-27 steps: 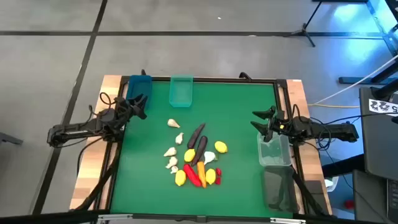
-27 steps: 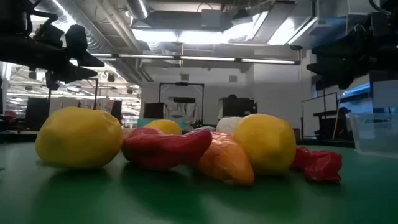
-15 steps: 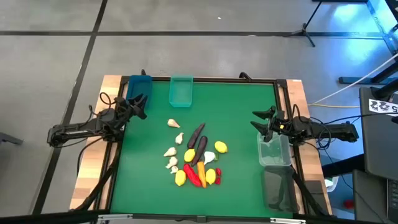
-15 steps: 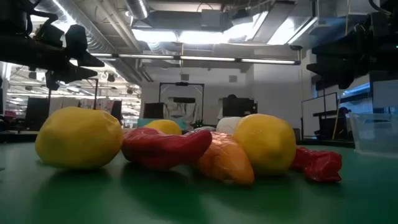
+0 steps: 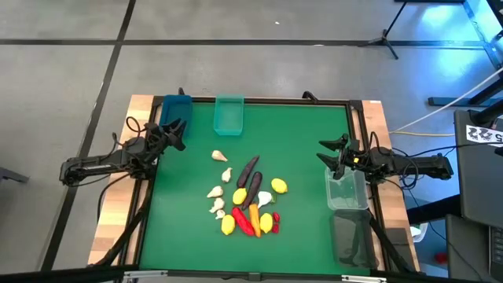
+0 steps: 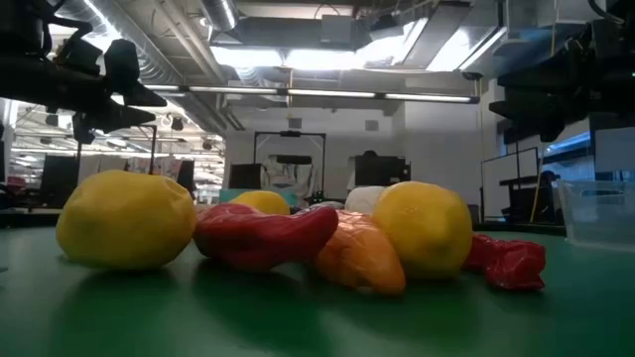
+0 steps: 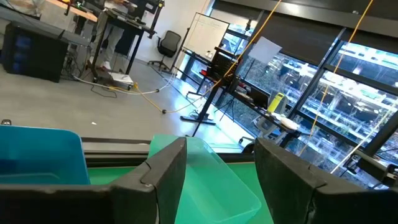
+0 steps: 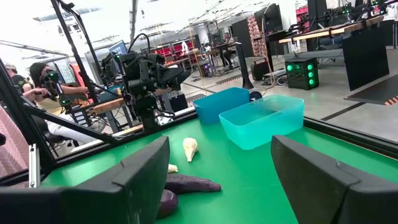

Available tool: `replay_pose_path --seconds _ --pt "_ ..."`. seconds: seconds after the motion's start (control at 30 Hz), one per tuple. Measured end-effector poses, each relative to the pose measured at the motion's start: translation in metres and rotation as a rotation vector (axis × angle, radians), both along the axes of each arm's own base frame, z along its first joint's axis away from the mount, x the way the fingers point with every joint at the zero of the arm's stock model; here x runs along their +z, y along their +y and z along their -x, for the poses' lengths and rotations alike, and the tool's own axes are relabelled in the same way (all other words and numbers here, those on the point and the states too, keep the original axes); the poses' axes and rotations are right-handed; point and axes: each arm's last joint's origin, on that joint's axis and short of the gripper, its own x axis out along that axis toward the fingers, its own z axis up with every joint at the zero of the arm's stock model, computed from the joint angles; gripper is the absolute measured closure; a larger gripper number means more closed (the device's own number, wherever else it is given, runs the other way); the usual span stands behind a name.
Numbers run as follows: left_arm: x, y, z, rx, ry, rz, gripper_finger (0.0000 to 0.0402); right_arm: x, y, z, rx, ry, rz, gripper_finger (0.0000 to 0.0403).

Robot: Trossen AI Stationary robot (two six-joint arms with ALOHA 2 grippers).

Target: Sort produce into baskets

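The produce lies in a pile on the green mat (image 5: 306, 141) near its front middle: yellow lemons (image 5: 278, 186), cream garlic bulbs (image 5: 219, 156), dark purple eggplants (image 5: 248, 167), an orange carrot (image 5: 255, 215) and red chili peppers (image 5: 244, 222). The blue bin (image 5: 175, 108) and teal bin (image 5: 229, 115) stand at the far edge; the clear bin (image 5: 346, 191) and dark grey bin (image 5: 351, 236) stand at the right edge. My left gripper (image 5: 176, 130) is open and empty near the blue bin. My right gripper (image 5: 328, 151) is open and empty beside the clear bin.
A raised black frame runs around the mat on a wooden table (image 5: 376, 118). The low view shows a lemon (image 6: 126, 219), a red pepper (image 6: 263, 233) and the carrot (image 6: 362, 253) close up. People sit in the room beyond the table (image 8: 43, 78).
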Motion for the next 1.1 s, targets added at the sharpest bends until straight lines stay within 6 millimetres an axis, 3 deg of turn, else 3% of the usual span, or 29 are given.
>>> replay_pose_path --seconds 0.33,0.67,0.77,0.9,1.0,1.1 --pt "0.000 0.000 0.000 0.000 0.000 0.000 0.0217 0.003 0.000 0.000 -0.002 -0.039 -0.014 0.0123" --pt "0.000 0.000 0.000 -0.004 -0.067 0.046 0.0217 0.017 -0.004 0.004 -0.075 -0.297 -0.341 0.0123" --pt "0.000 0.000 0.000 -0.006 -0.110 0.074 0.0217 0.019 -0.004 0.005 -0.073 -0.325 -0.366 0.0123" --pt "0.000 0.000 0.000 -0.010 -0.177 0.121 0.0217 0.028 -0.005 0.008 -0.072 -0.435 -0.383 0.0123" --pt "0.001 0.001 0.000 -0.004 -0.183 0.114 0.0217 0.037 -0.008 0.014 -0.193 -0.558 -0.439 0.0123" --pt "0.013 -0.001 0.000 -0.089 -0.341 0.105 0.0217 0.058 -0.010 0.022 -0.226 -0.622 -0.441 0.0123"
